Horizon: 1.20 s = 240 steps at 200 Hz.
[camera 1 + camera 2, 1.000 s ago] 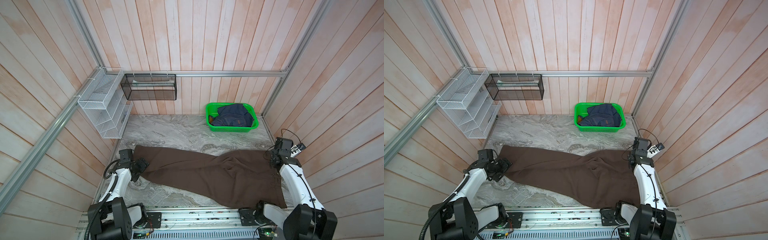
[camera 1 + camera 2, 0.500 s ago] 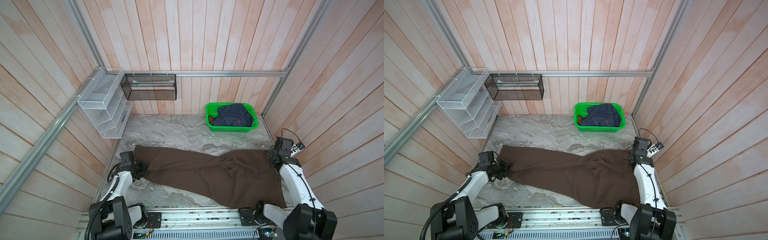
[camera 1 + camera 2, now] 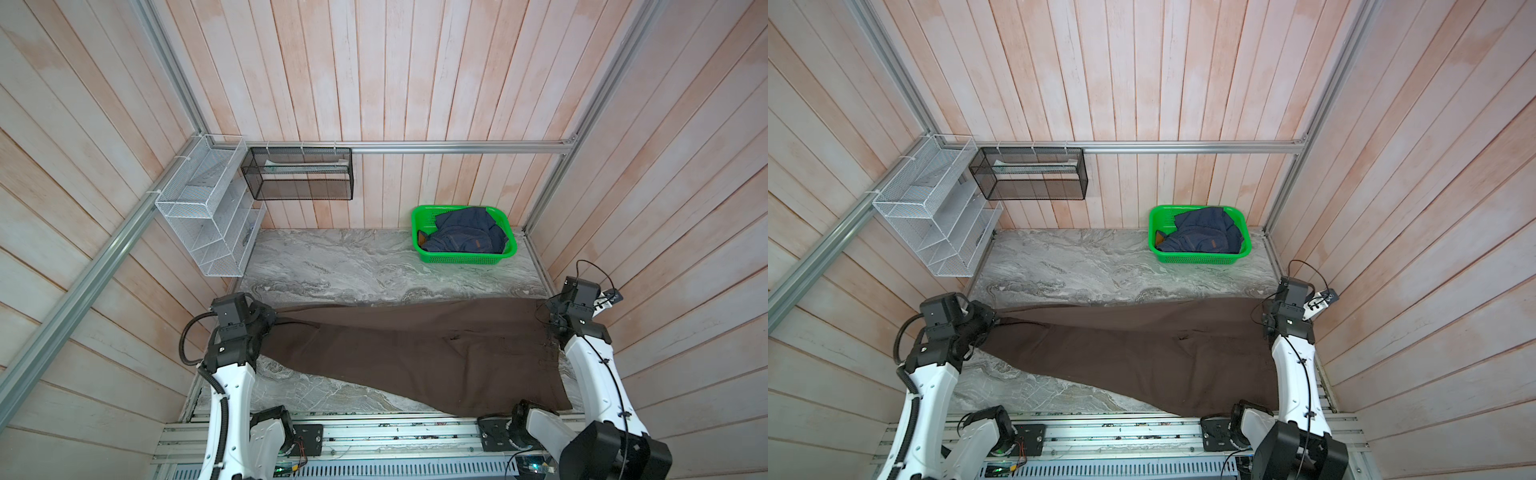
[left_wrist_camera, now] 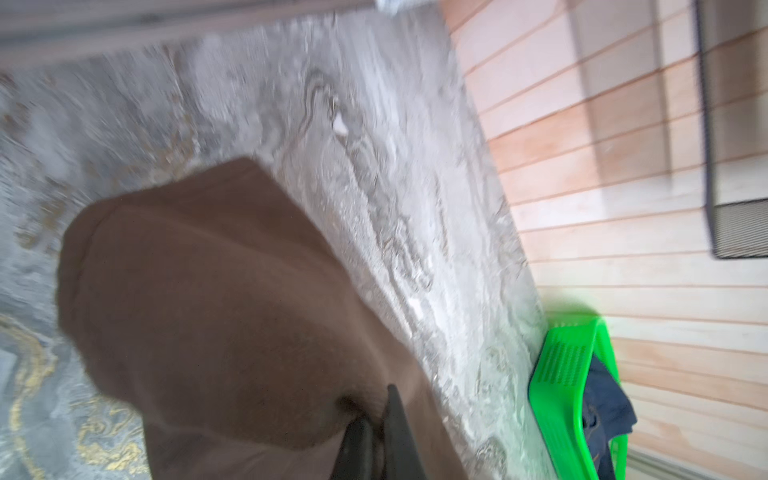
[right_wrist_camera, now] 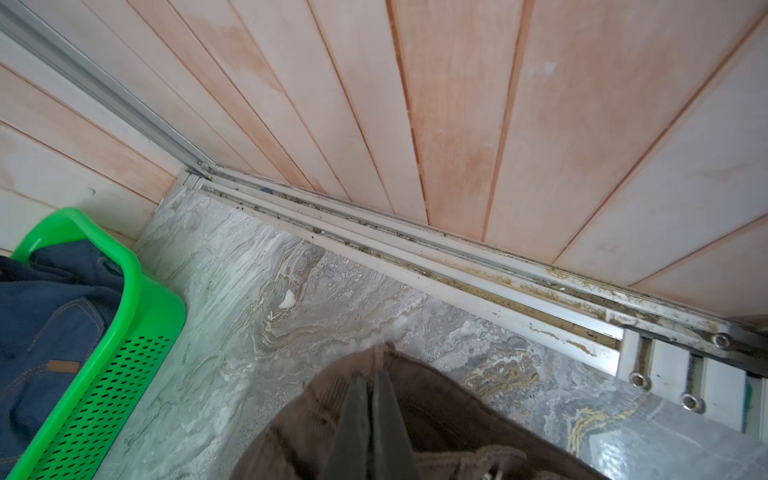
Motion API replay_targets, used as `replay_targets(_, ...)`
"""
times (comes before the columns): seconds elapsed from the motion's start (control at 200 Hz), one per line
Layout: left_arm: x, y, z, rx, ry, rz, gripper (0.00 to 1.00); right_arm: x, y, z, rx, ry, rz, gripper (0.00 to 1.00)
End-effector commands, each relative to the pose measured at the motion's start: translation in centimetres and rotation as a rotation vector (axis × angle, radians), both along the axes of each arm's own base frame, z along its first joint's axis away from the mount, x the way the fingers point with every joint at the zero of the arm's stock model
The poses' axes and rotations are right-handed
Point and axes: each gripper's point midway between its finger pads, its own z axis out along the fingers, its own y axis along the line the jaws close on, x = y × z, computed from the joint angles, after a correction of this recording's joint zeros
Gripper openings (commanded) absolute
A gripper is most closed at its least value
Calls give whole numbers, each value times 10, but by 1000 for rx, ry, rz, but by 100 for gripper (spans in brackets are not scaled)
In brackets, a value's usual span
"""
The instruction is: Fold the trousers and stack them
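Marble tabletop [image 3: 353, 266], trousers [image 3: 415, 353] crosswise, waist [image 3: 546, 361] rightward

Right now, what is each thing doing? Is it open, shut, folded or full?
trousers: unfolded, stretched across the table.
left gripper: shut on the trousers' leg end.
right gripper: shut on the trousers' waist end.
green basket: upright, with clothing in it.
denim garment: crumpled, inside the green basket.
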Motion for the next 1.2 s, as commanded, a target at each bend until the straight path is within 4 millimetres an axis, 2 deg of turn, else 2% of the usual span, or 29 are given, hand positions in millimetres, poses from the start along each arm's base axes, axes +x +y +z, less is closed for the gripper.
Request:
replay_targets(0.0,-27,23,20,134,45,91,0,-17,-8,13,-20,-61,-55,0)
replay_targets(0.045,-29,27,29,165,41,99,0,-23,-10,17,-29,-85,-76,0)
replay_targets(0.105,-25,29,31,182,57,86,0,-25,-12,16,-29,-95,-87,0)
replay_targets(0.345,35,17,-6,78,98,-75,0,-1,-13,-12,51,-42,-62,0)
replay_targets(0.48,66,18,-18,94,140,-136,0,17,-15,-23,74,-49,-48,0)
replay_targets(0.665,104,4,-38,114,212,-238,0,39,-20,-38,102,-25,-45,0)
replay_targets(0.895,144,-3,-32,194,242,-267,0,59,-32,-36,84,-24,-69,0)
replay_targets(1.05,176,-1,-43,224,297,-277,0,74,-40,-33,70,-16,-84,0)
replay_targets(1.195,207,-12,-62,230,340,-314,0,85,-44,-39,65,7,-95,0)
